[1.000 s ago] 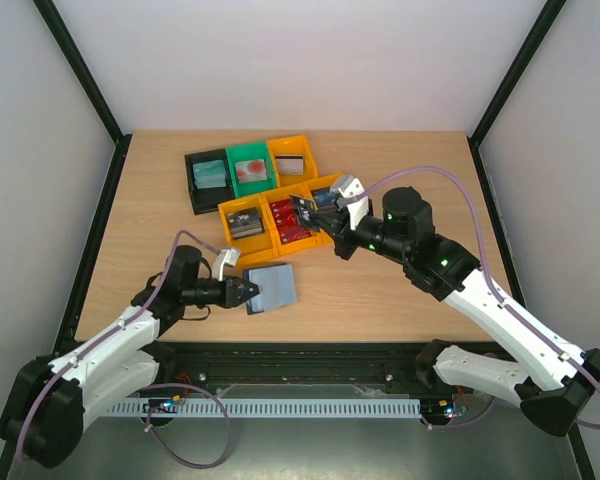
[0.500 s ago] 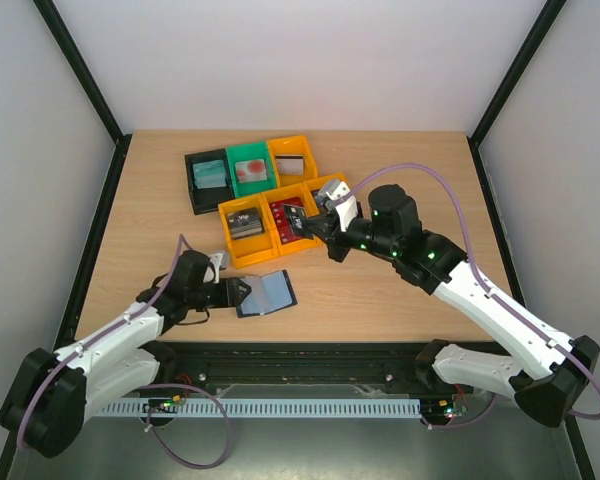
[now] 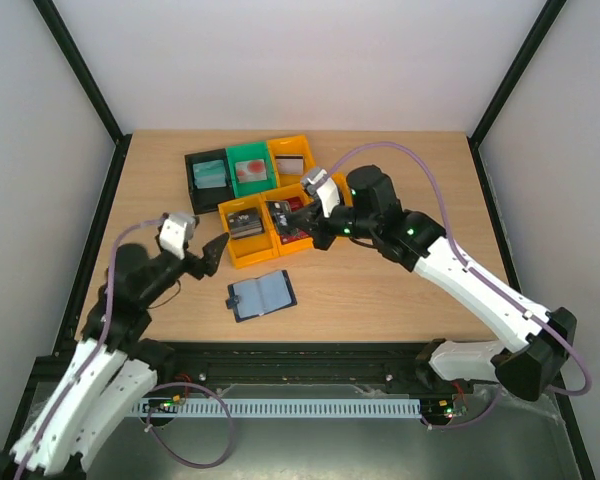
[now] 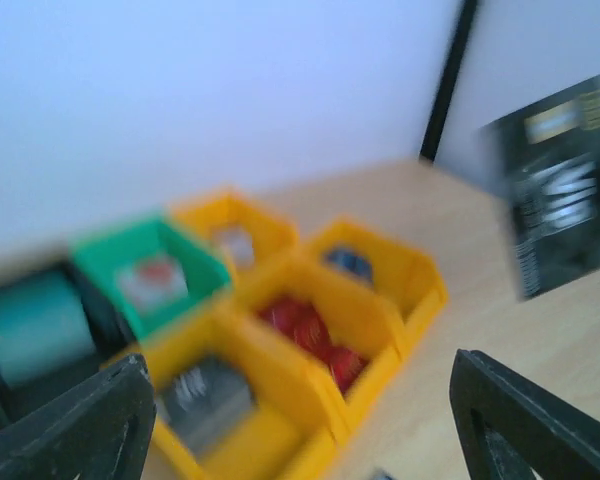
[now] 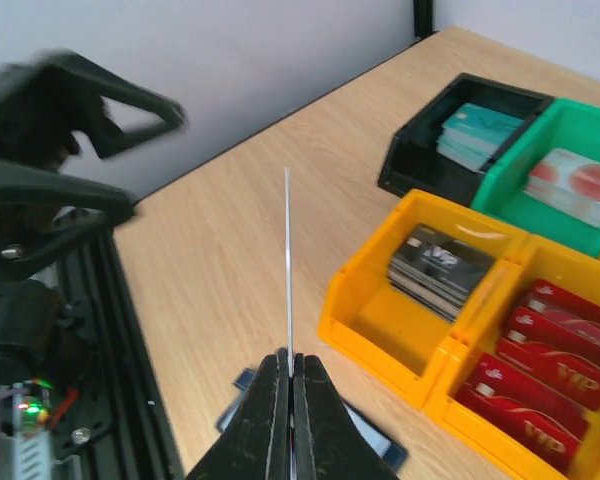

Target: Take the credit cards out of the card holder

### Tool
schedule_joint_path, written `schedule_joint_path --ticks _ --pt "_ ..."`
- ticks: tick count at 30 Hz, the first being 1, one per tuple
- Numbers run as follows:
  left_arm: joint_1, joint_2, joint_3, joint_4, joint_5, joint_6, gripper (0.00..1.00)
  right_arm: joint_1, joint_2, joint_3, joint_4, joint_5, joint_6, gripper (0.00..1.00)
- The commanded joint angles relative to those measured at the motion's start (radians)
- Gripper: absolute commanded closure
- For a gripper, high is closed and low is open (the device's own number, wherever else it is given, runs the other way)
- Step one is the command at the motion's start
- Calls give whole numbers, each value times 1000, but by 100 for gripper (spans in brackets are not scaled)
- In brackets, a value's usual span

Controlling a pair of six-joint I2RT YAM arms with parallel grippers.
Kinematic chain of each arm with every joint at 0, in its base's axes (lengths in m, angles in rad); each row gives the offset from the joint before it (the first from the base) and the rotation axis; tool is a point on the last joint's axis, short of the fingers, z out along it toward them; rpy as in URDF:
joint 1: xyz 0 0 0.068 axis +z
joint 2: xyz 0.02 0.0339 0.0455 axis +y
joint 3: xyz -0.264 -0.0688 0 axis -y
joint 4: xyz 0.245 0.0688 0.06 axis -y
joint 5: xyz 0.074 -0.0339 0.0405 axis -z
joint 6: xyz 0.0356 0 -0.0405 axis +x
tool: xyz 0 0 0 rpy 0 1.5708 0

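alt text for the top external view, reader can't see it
The right fingers pinch a dark credit card over a cluster of yellow, green and black bins holding sorted cards. Nearer the arms, the card holder lies open on the wooden table, with the left fingers open to its left, not touching it.

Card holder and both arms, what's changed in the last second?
The left tool opened, let go of the card holder and drew back up to the left; the card holder now lies open on the table. The right tool, shut on a dark card, carried it left over the yellow bins. The bins stayed put.
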Motion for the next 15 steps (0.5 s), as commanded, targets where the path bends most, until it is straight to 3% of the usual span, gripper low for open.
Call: schedule_joint_path --ticks 1,5,6,11,15 --pt "0 -272 -101 267 203 872 18 0 67 99 -86 -151 80 98" --pt "-1 -452 -329 386 355 1821 19 8 113 108 -88 -277 123 98" --pt "0 -457 -371 459 380 1928 18 20 127 109 -88 -290 126 98" --pt "-5 -345 -393 661 394 2158 19 82 160 128 -105 -317 110 98" --pt "-7 -308 -397 715 393 2216 18 118 173 128 -88 -342 116 98"
